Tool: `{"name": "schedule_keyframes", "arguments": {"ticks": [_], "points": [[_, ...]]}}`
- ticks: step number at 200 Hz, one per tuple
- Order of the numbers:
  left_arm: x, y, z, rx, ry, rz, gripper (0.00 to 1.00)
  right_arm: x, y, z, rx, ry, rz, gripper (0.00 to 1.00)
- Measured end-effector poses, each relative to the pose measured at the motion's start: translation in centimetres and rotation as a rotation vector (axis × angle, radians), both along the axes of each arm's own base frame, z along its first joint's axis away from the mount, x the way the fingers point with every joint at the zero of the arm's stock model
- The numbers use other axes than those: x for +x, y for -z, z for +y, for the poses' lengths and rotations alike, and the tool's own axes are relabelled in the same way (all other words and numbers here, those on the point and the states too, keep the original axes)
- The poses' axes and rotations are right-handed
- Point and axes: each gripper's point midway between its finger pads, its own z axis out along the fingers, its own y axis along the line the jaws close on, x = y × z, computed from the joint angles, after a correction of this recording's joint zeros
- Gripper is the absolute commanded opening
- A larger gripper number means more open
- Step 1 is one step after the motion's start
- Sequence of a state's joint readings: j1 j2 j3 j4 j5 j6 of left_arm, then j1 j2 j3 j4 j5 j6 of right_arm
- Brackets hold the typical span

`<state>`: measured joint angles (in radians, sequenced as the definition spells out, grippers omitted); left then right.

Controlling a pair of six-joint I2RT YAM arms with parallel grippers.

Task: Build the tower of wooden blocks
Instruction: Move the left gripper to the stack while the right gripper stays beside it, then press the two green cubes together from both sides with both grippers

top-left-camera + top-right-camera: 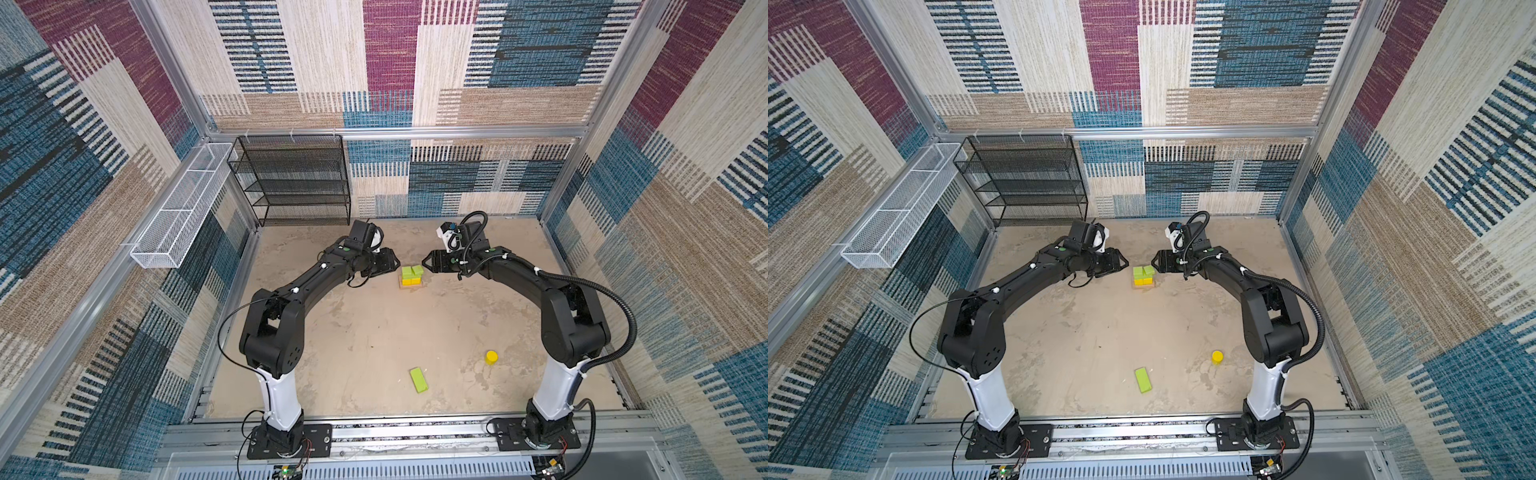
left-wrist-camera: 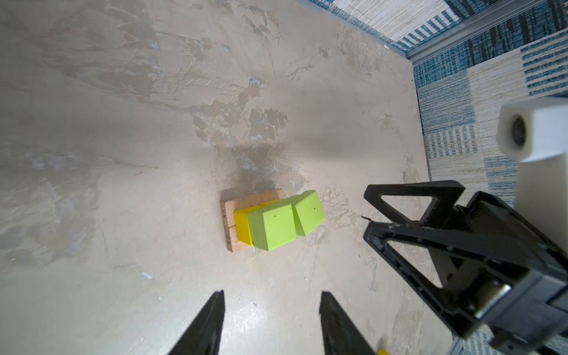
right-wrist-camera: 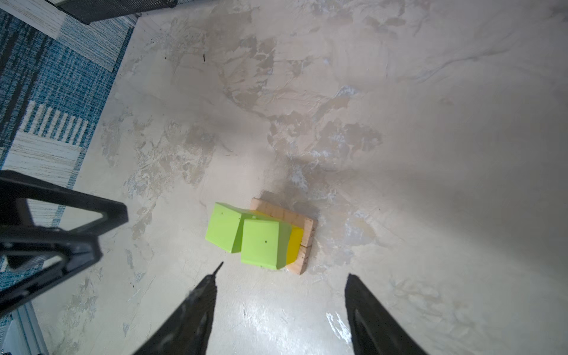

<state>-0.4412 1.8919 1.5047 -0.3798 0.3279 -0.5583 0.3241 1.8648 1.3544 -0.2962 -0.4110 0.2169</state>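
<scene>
Lime-green wooden cubes top the wood block tower, over yellow cubes and tan bars, toward the back of the tabletop. The left claw and right claw flank it, both spread, empty. A lime-green flat piece and a short yellow cylinder lie nearer the front.

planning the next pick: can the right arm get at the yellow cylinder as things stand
Probably yes. The yellow cylinder stands alone on bare table near the right arm. The right gripper is open and empty by the tower, so the arm must fold back toward its base.
</scene>
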Motion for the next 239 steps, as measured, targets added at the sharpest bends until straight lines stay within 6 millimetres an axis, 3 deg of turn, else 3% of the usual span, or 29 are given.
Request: {"name": "schedule_keyframes", "arguments": {"ticks": [121, 239], "points": [[1.0, 3.6, -2.0, 0.052, -0.017, 0.097, 0.47, 0.0, 2.3, 1.9, 0.089, -0.071, 0.045, 0.58], [1.4, 4.1, -2.5, 0.048, -0.018, 0.108, 0.40, 0.6, 2.5, 2.5, 0.108, -0.087, 0.051, 0.47]]}}
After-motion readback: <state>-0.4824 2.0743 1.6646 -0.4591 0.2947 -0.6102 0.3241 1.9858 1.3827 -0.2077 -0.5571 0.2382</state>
